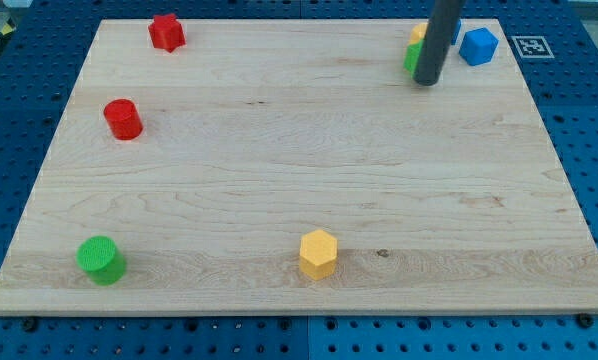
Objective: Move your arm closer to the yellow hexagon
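The yellow hexagon (318,253) stands near the view's bottom edge of the wooden board (279,160), about the middle. My tip (428,82) is far from it, at the view's top right. The rod partly hides a green block (411,57) and a yellow block (418,33) just to the tip's left. The tip appears to touch or nearly touch the green block.
A blue block (478,46) sits right of the rod at the top right. A red star-like block (166,32) is at the top left, a red cylinder (123,119) at the left, a green cylinder (101,260) at the bottom left.
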{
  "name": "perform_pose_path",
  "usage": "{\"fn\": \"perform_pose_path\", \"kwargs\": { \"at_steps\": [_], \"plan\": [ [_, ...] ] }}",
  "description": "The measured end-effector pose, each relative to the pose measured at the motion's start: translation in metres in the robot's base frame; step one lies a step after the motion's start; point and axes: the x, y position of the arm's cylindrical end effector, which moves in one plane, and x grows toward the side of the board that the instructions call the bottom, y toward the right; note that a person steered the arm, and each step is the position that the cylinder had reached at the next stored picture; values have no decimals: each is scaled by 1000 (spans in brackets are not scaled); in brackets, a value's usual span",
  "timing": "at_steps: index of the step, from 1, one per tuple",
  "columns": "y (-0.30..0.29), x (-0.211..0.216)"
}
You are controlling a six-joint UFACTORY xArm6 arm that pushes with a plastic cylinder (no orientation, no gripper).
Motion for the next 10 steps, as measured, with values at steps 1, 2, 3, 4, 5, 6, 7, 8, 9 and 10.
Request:
{"fn": "perform_pose_path", "kwargs": {
  "at_steps": [1,2,3,4,5,6,7,8,9,10],
  "plan": [
    [-28,-6],
    [-28,-38],
    [-28,-48],
    [-28,-48],
    [-28,-46],
    [-51,-7],
    [-68,52],
    [-117,112],
    [-181,165],
    [-219,199]
  ]
}}
